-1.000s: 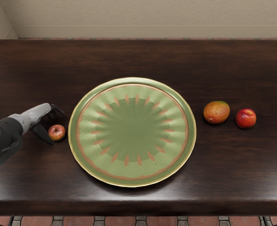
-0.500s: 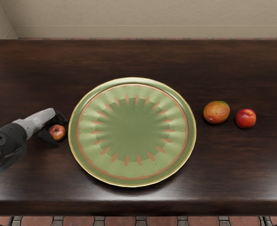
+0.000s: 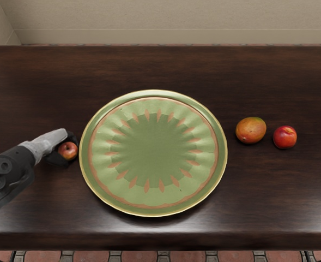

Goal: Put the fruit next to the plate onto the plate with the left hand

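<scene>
The left hand [image 3: 54,147] has closed: its dark fingers, spread a second ago, now wrap the small red-and-yellow apple [image 3: 68,150]. The fruit has shifted slightly toward the round green patterned plate [image 3: 153,94] and lies just left of its rim, not yet on it. The grasp appears secured — lift and transfer remain.

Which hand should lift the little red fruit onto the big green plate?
Left. The left hand looks wrapped around the little red fruit, right beside the plate at its left rim. No other arm is in view.
</scene>
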`<state>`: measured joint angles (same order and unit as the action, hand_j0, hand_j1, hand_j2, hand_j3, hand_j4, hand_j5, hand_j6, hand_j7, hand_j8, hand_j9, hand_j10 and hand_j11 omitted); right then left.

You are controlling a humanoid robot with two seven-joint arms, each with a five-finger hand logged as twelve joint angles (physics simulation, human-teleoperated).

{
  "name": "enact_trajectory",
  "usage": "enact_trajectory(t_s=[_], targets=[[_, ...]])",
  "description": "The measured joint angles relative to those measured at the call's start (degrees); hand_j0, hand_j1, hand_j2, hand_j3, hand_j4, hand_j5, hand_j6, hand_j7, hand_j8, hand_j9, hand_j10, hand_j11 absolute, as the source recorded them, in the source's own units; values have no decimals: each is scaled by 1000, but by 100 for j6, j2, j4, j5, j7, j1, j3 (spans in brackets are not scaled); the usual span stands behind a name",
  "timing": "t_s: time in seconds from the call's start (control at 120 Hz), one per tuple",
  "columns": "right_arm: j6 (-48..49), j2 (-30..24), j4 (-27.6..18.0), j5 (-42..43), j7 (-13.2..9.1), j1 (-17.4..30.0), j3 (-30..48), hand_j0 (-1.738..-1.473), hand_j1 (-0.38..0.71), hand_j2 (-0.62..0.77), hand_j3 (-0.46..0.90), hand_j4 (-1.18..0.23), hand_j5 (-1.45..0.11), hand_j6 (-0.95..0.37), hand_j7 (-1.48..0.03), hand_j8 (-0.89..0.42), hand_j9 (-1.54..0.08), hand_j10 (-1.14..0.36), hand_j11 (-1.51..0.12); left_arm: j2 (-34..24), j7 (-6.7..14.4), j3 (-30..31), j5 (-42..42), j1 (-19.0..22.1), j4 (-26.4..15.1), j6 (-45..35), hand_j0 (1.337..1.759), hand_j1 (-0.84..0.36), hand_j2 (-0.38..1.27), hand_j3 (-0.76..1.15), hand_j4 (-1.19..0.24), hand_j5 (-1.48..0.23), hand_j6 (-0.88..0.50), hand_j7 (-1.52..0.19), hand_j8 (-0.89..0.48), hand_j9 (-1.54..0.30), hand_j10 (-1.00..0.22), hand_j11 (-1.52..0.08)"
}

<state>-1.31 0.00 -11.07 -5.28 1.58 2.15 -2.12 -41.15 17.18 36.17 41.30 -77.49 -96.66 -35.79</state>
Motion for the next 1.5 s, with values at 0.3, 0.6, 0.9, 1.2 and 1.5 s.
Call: enact_trajectory(t_s=[0.3,0.6,0.9,1.2,1.5], targets=[[-1,0,0,0,0,0,0,-1658,-312,-6,0,-31,-40,-31,-40,-31,-40,-31,-40,-84,-81,1,225,6,68,51,1621,-356,89,696,-505,-1032,-258,-1167,-156,-987,-248,-917],[-1,0,0,0,0,0,0,-1658,-312,-6,0,-31,-40,-31,-40,-31,-40,-31,-40,-471,-94,-32,383,-45,131,69,1637,-416,291,177,-544,-1066,-270,-1171,-480,-928,-696,-1042],[0,0,0,1,0,0,-1,-1658,-312,-6,0,-31,-40,-31,-40,-31,-40,-31,-40,-745,-86,-374,433,-398,-16,66,1638,-424,260,41,-550,-1077,-268,-1176,-384,-1128,-812,-1155],[-1,0,0,-1,0,2,-1,-1658,-312,-6,0,-31,-40,-31,-40,-31,-40,-31,-40,-790,-122,-1089,382,-565,-100,459,1637,-457,323,9,-522,-1095,-242,-1191,-348,-1171,-839,-1178],[0,0,0,0,0,1,0,-1658,-312,-6,0,-31,-40,-31,-40,-31,-40,-31,-40,-959,-293,-2296,-207,-757,-150,2543,1638,-443,308,2,-548,-1085,-270,-1185,-361,-1180,-845,-1182]])
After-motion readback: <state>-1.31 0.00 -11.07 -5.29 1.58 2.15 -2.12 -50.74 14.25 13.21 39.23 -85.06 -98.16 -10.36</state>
